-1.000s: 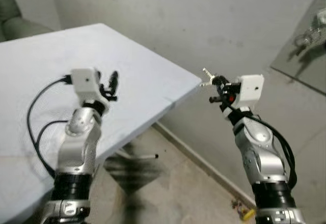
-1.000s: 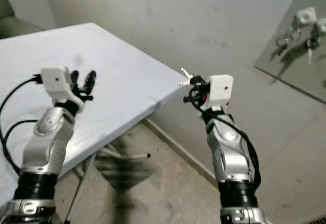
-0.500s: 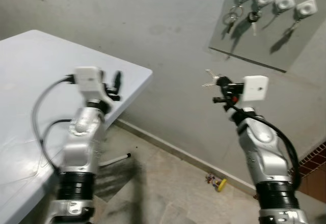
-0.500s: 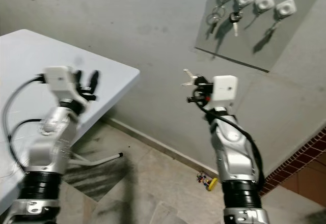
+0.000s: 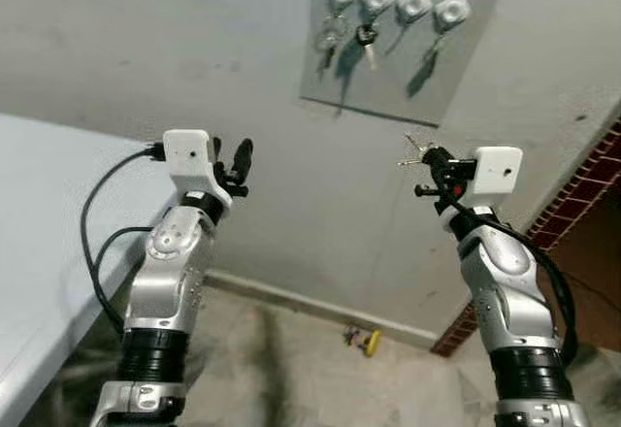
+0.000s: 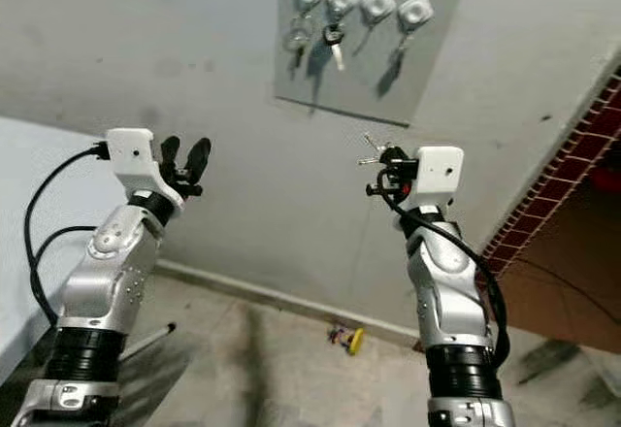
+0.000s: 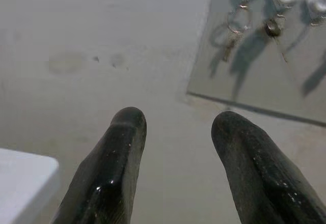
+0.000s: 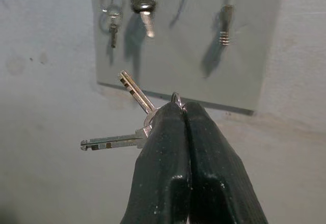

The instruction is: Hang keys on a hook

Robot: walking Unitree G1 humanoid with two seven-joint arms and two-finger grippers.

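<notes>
Right gripper (image 8: 181, 113) pinched tight on the keys (image 8: 133, 116), its fingers closed at the ring so that two blades splay free to one side and the loop of the ring protrudes just above the fingertips, presumably left exposed for catching a hook. The keys are raised in front of the wall, just below the right half of the grey hook board (image 5: 403, 44). The board carries four white hooks; three seem to hold keys already, and the third hook (image 5: 414, 4) looks bare, though the view is too coarse to be sure. Left gripper (image 5: 233, 160) raised, fingers parted around nothing, beside the white table (image 5: 39, 213) edge. A little open wall lies between keys and board.
</notes>
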